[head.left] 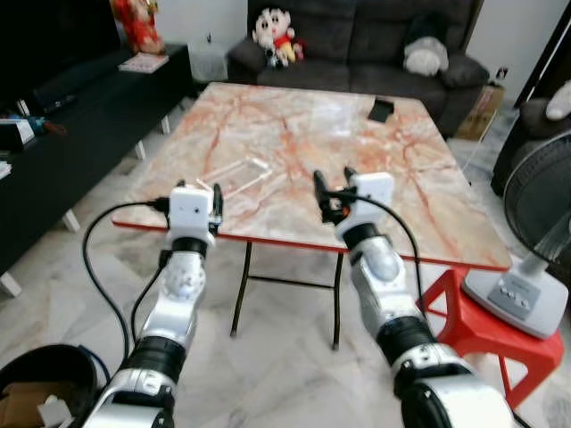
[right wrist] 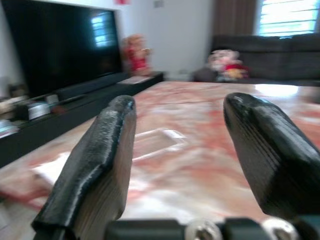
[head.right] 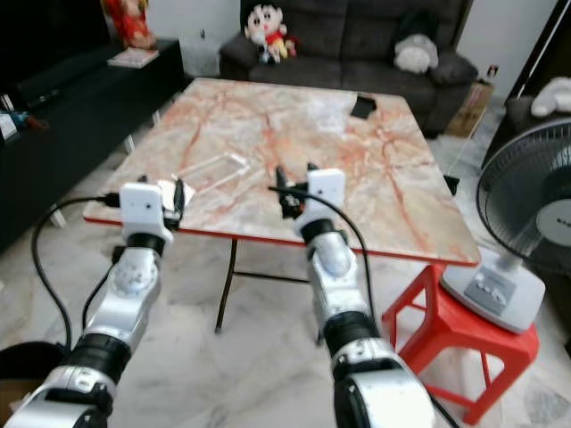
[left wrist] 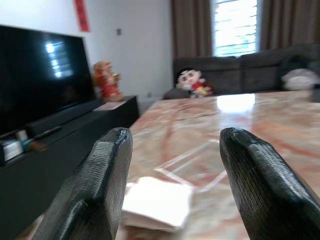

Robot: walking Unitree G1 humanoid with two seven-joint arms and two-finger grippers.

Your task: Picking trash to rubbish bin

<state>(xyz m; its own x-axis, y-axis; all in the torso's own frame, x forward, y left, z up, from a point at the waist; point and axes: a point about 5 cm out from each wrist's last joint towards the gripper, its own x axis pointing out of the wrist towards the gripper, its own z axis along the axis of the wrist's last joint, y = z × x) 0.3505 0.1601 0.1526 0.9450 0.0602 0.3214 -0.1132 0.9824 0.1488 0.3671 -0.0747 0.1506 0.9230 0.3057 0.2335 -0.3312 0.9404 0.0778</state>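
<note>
The left gripper (left wrist: 172,165) was spread wide and empty, hovering at the near left edge of the desk (head.left: 393,187), its fingers (left wrist: 95,185) bracketing a folded white paper (left wrist: 157,202) that lay flat just ahead of them. The right gripper (head.left: 332,189) was likewise spread and empty, poised over the near edge further right. Beyond the paper a clear plastic wrapper (head.left: 239,173) lay flat on the marble top, and a small black object (head.left: 382,110) sat toward the far right. The rubbish bin (head.left: 40,379) stood on the floor at the near left, already holding some scraps. The risk, as I judged it, was the paper itself: thin and flat on a slick surface, it could slide from under the closing fingers and drop off the edge.
</note>
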